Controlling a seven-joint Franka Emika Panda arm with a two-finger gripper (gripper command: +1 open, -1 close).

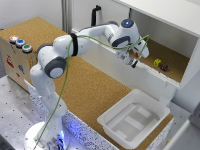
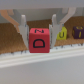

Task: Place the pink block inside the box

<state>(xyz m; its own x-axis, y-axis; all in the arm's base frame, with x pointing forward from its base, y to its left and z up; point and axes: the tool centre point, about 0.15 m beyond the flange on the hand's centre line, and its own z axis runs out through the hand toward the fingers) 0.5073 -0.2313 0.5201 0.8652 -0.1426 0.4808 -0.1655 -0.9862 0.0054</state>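
Wrist view: gripper point(image 2: 38, 31) clamps the small pinkish-red cube point(image 2: 38, 39), white shelf ledge at six o'clock below.

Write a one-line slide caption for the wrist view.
Gripper holds the pink block between its fingers.

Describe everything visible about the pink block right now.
The pink block is a small pinkish-red cube with dark letter-like marks on its faces, matte and solid-looking. It sits upright between the fingers of the gripper, which appear closed against its sides. In the wrist view it is held above a cork-lined shelf behind a white ledge. In the exterior view it is a small red patch between the fingers.
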